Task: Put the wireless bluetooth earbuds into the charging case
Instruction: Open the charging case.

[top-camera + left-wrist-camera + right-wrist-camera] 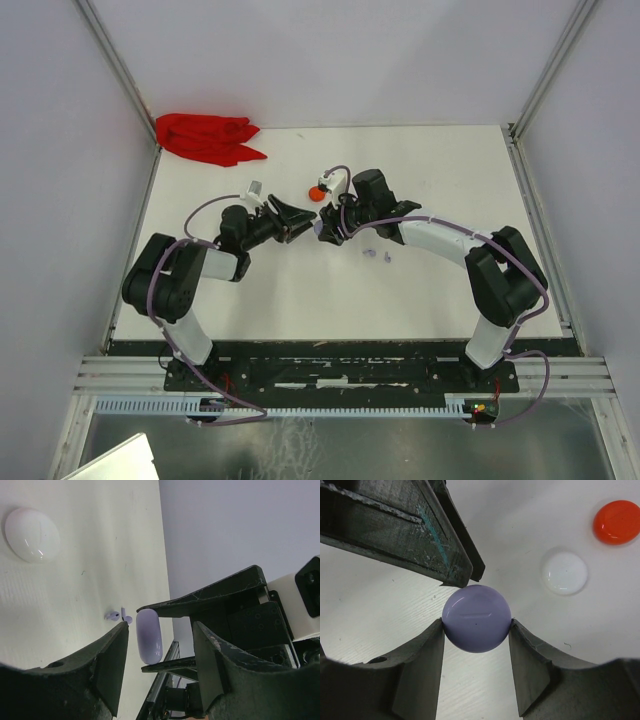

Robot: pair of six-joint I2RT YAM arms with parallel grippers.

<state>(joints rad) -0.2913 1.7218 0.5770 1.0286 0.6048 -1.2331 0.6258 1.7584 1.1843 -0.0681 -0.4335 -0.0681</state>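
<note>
Purple case [476, 617] in right hand [476, 634]; purple earbuds [119, 615] visible from left wrist.

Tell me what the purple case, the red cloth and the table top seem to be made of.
Purple case: likely hard plastic, glossy; it shows sharp light reflections.
Red cloth: soft fabric, matte; it lies crumpled in folds.
Table top: white, matte, faintly grained; painted wood or laminate, unclear.

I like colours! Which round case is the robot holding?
The purple case, pinched in the right gripper. The white case and the red case lie free on the table.
</note>
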